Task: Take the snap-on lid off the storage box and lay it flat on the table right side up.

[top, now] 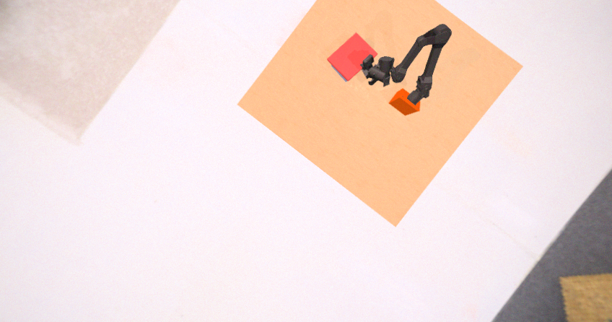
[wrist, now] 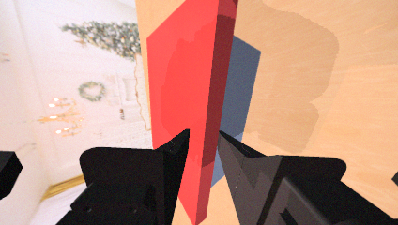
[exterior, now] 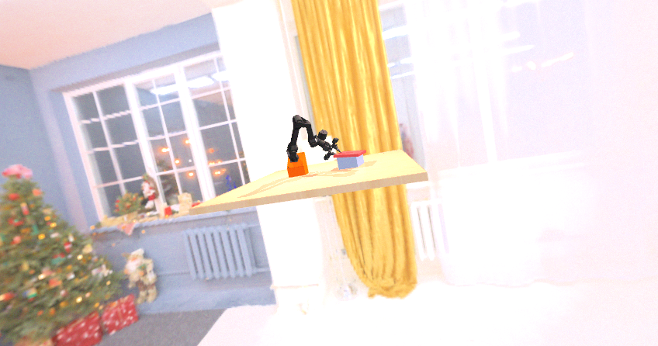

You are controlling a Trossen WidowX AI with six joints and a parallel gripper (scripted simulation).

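Note:
The red lid (top: 346, 57) (exterior: 351, 153) (wrist: 180, 84) lies right side up on top of the blue-grey storage box (top: 339, 74) (exterior: 351, 161) (wrist: 242, 80). The box stands upright on the table, mostly covered by the lid in the top view. My gripper (top: 364, 71) (exterior: 337, 152) (wrist: 203, 133) is shut on the lid's near edge. In the wrist view one finger is on the lid's top face and the other is under its rim, beside the box wall. I cannot tell whether there is a small gap between lid and box.
The orange block (top: 403, 103) (exterior: 297, 164) stands at the arm's base, on the same wooden table top (top: 326, 138) (exterior: 277, 188) (wrist: 361, 61). The box stands toward the table's upper left edge in the top view. The arm arches over the table between base and box.

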